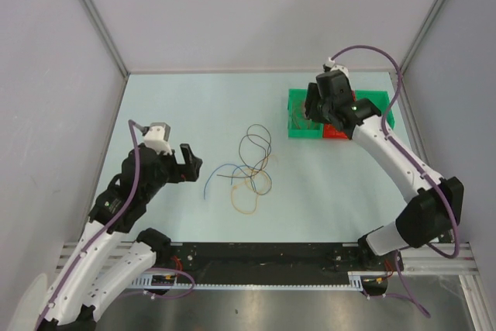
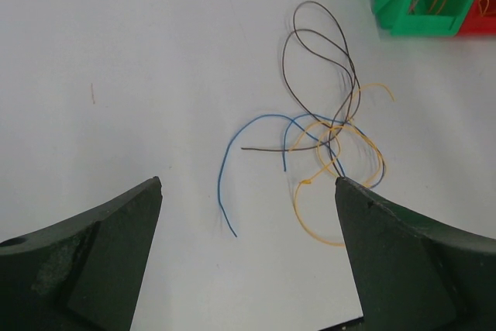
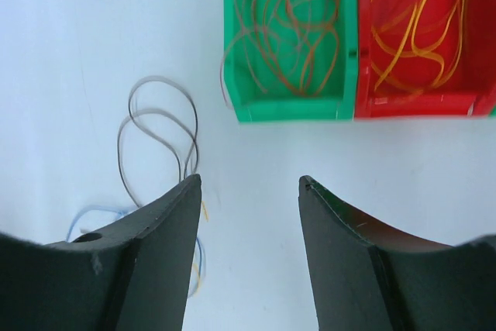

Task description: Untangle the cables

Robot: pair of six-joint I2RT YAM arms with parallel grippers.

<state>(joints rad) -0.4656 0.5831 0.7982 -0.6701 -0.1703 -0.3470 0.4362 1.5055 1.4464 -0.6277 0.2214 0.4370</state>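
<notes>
The cables [image 1: 252,168] lie tangled on the pale table near its middle. In the left wrist view they show as a dark brown loop [image 2: 318,60], a blue wire [image 2: 229,160] and a yellow-orange loop [image 2: 341,191] crossing one another. My left gripper [image 1: 190,164] stands open just left of the tangle, with nothing between its fingers [image 2: 248,191]. My right gripper [image 1: 310,108] hovers over the bins at the back right, open and empty [image 3: 249,180]. The right wrist view catches the dark loop [image 3: 155,129] and a bit of blue wire [image 3: 93,211] beside its left finger.
A green bin [image 1: 298,97] holding brownish-orange wires [image 3: 287,29] sits at the back right, its front wall [image 3: 287,110] facing the tangle. A red bin [image 1: 337,131] with orange wires [image 3: 418,21] adjoins it. Grey walls enclose the table on three sides.
</notes>
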